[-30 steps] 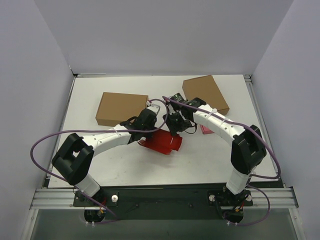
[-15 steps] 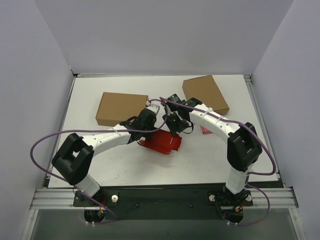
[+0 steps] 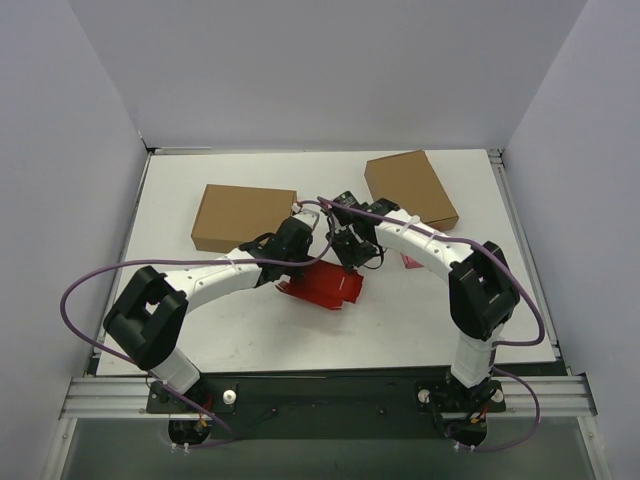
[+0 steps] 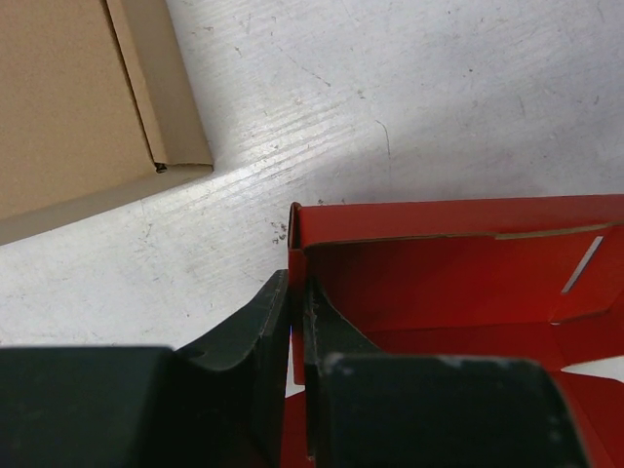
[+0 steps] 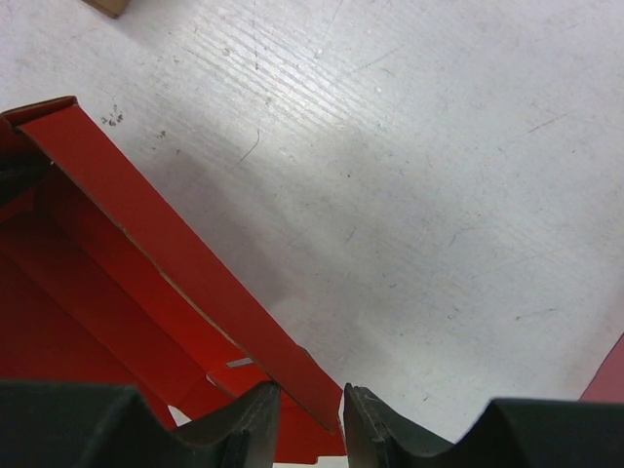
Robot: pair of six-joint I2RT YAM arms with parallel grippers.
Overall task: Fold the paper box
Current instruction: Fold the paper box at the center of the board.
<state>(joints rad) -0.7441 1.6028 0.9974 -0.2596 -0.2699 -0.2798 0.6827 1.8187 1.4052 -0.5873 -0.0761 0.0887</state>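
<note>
Red paper box (image 3: 322, 286) lying half-formed near centre of worktop (image 3: 400, 325), between both arms. At one corner, left end effector (image 4: 297, 292) pinching upright red wall. Opposite, right end effector (image 5: 312, 405) standing narrow, wall's end sitting between its fingers; cannot tell whether gripping.

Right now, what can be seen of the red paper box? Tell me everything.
The paper box is bright red thin cardboard, only half formed. Its flat base lies on the white table near the middle, one long wall stands upright, and creased flaps and a small slit show inside. The cut edges look pale. The left gripper is pinched on one end of that wall. The right gripper straddles the other end, though whether it clamps the card is unclear.
</note>
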